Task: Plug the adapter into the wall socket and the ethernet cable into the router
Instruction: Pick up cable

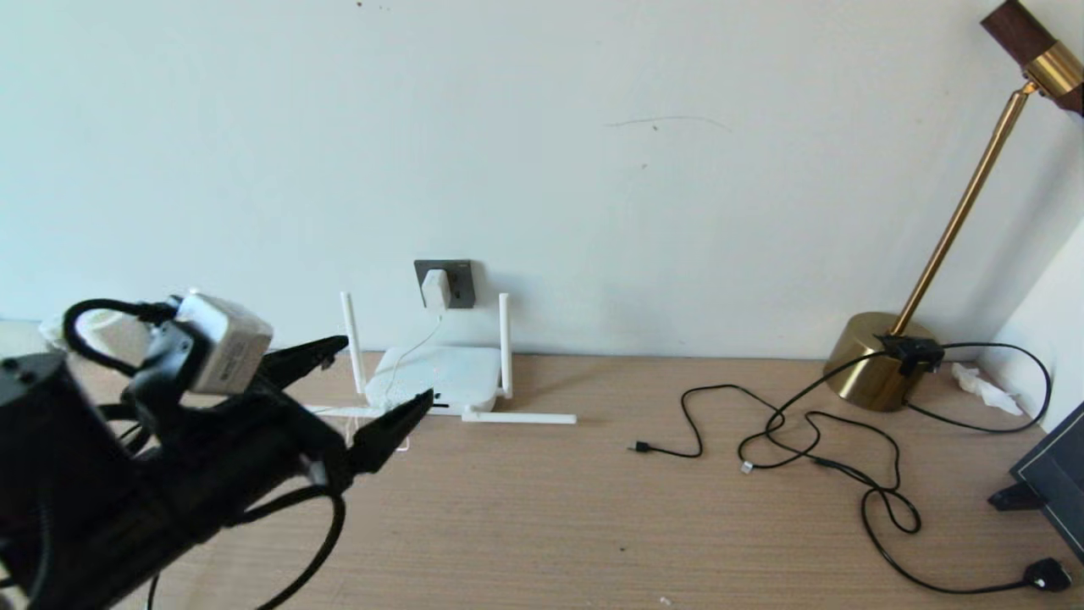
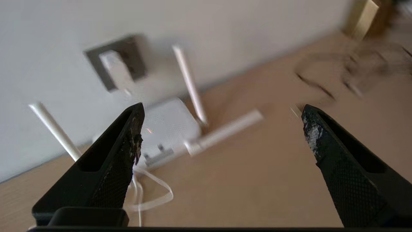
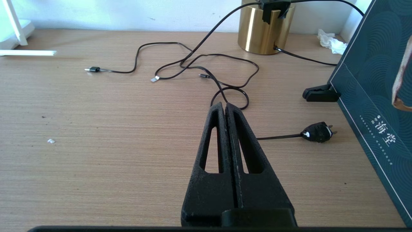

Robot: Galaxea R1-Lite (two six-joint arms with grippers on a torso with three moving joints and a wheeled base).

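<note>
The adapter sits in the socket above the router at the table's back edge; left gripper gapes wide, empty (right gripper pinched closed on nothing).

White adapter sitting plugged in grey wall socket, cord hanging to white router lying flat below, two antennas standing.

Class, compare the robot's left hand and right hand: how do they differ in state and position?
The left hand is open, raised in front of the router; the right hand is shut, low over bare table. The left faces the wall socket; the right faces black cables. Both hold nothing.
</note>
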